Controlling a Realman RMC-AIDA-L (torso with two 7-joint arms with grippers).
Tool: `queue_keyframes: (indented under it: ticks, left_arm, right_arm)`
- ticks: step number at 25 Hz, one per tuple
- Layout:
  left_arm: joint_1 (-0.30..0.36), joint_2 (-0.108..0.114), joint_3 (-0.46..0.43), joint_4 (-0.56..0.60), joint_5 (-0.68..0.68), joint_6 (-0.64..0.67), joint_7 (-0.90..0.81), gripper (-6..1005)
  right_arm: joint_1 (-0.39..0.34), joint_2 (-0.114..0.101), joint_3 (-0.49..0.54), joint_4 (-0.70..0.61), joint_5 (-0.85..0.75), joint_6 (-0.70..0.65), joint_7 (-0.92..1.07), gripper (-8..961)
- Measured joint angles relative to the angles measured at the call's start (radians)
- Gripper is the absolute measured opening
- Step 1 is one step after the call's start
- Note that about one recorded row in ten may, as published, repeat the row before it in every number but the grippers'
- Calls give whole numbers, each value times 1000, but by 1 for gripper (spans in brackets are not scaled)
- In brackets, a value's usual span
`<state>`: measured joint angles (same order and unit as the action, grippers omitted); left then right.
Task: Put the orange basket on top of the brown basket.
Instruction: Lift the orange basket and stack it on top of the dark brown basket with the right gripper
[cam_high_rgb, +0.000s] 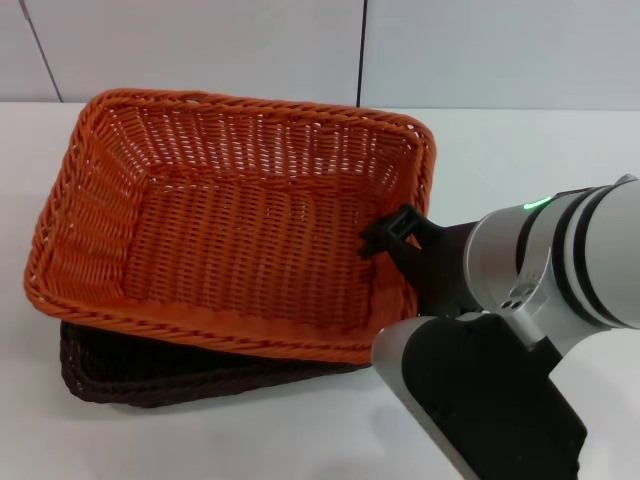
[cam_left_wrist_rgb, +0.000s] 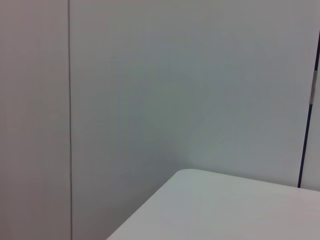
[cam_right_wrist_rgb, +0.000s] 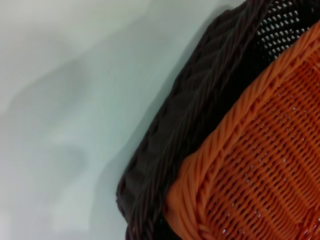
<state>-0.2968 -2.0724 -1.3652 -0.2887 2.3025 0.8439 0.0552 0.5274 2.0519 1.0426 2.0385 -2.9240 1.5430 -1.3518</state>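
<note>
- The orange basket (cam_high_rgb: 235, 225) sits nested on top of the brown basket (cam_high_rgb: 150, 372), tilted slightly, near the middle of the white counter (cam_high_rgb: 520, 140).
- It is a rectangular tray of woven plastic wicker with a braided rim, sloped open-weave sides and a tighter woven floor.
- In the head view only the near and left edge of the brown basket peeks out beneath it, very dark and ribbed.
- The right wrist view shows what the head view hides: a corner of the brown basket (cam_right_wrist_rgb: 165, 145) jutting past the orange corner (cam_right_wrist_rgb: 240, 170), both braided rims close together.
- The right hand (cam_high_rgb: 392, 232) has a black finger tip at the orange basket's right wall; I cannot tell how far its fingers are spread.
- The left wrist view shows only a rounded counter corner (cam_left_wrist_rgb: 210, 205) and a pale wall panel (cam_left_wrist_rgb: 150, 90); the left hand is out of sight.
</note>
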Motion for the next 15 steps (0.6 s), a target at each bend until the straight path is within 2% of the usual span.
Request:
queue_keyframes:
  ticks: [6,15]
  left_arm:
    - [-9,2,0,13,0,0,0,808]
    - [-13,5,-5,22,0,-17,0,808]
  right_arm:
    - [3,19,-41,5,1,6,33,598]
    - [28,24,-93,0,2,-3,99,609]
